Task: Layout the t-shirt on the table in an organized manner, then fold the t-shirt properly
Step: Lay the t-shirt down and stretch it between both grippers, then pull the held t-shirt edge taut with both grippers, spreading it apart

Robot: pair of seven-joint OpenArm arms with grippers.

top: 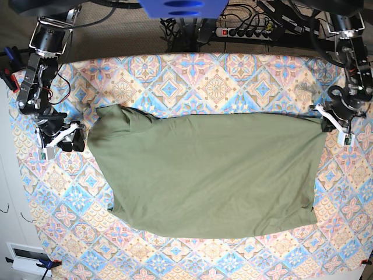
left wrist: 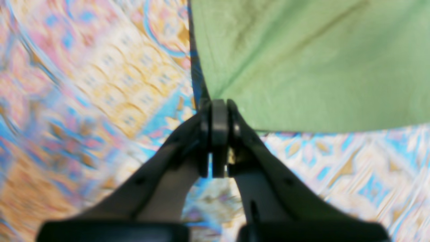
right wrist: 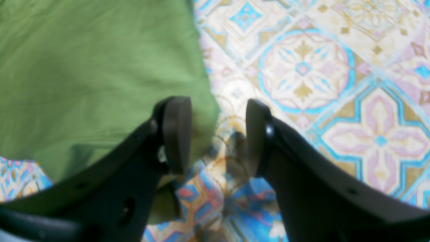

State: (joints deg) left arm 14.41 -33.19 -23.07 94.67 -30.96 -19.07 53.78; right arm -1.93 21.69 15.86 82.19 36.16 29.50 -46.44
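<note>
The olive-green t-shirt (top: 210,175) lies spread wide across the middle of the table (top: 175,76), wrinkled along its left side. My left gripper (left wrist: 220,106) is shut on a corner of the t-shirt (left wrist: 302,67), and creases fan out from the pinch. In the base view that left gripper (top: 323,114) sits at the shirt's upper right corner. My right gripper (right wrist: 218,134) is open, one finger over the edge of the t-shirt (right wrist: 84,74) and the other over the bare table (right wrist: 302,67). In the base view, my right gripper (top: 74,140) stands just off the shirt's left edge.
A power strip (top: 247,32) and tangled cables lie behind the table's far edge, beside a blue mount (top: 183,9). The table's left edge runs close to the right arm's base (top: 46,38). A white box (top: 26,256) sits off the near left corner.
</note>
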